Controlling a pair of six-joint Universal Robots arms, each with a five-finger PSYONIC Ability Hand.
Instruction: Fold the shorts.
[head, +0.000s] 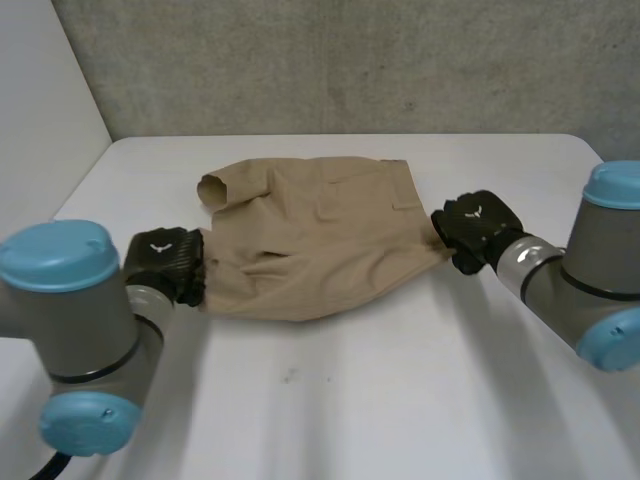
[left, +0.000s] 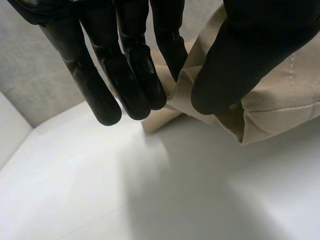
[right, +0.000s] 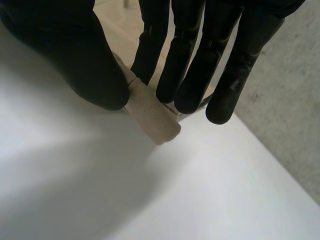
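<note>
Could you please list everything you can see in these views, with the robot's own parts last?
shorts: one, tan, lying mid-table.
table: one, white, under the shorts.
wall: one, grey, behind the table.
left robot hand: one, black, pinching the shorts' left edge.
right robot hand: one, black, pinching the shorts' right edge.
left arm, right arm: one each, grey with light-blue caps, at the table's near sides.
</note>
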